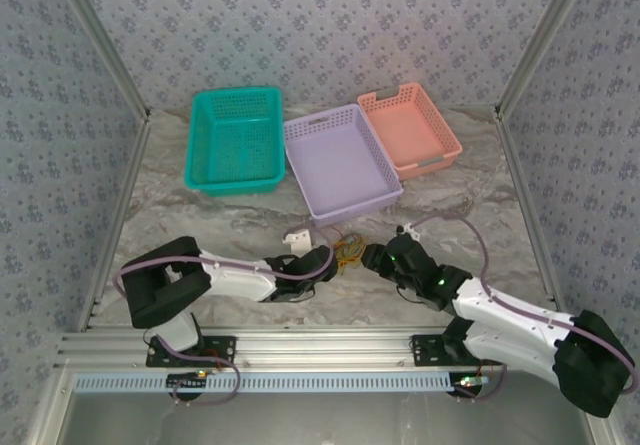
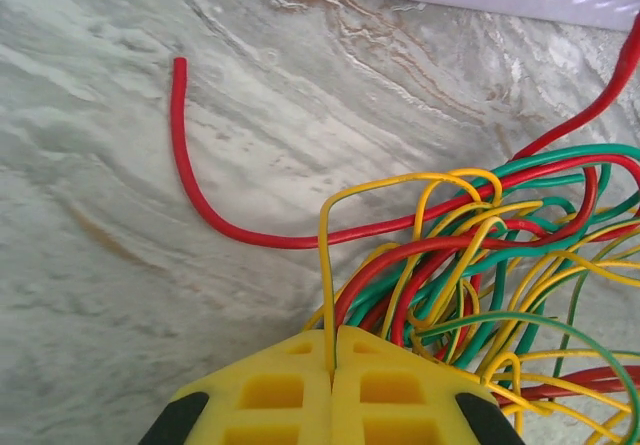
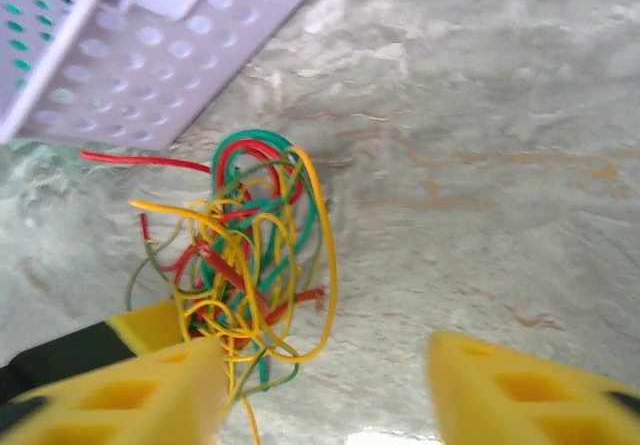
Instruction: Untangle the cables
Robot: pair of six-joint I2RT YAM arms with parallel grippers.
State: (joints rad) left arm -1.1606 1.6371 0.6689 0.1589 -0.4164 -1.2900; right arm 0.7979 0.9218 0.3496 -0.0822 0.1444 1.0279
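Cables [image 1: 349,252]: one knotted clump on the counter [image 1: 200,215], on the near side of the lavender basket [image 1: 322,115], between the tips of the two arms.
Clump vs left fingers [image 2: 270,390]: clump sits just ahead of the tips and off to the right in the left wrist view; one yellow strand [image 2: 325,265] comes straight up out of the seam between them.
Left fingers state: pressed together, clamped on that yellow strand.
Clump vs right fingers [image 3: 520,385]: clump lies ahead, toward the left-hand finger in the right wrist view; a few yellow loops cross that finger's tip.
Right fingers state: wide apart, gripping nothing, gap over bare counter.
Red strand [image 2: 180,95]: trails out of the clump across bare counter, free end well apart from the rest.
Clump count: one.
Strand colours: yellow, red, green.
Strand count: cannot tell, too knotted.
Basket count: three, side by side at the far side: one teal basket [image 1: 238,92], one lavender, one salmon basket [image 1: 390,92].
Arm count: two, two fingers each.
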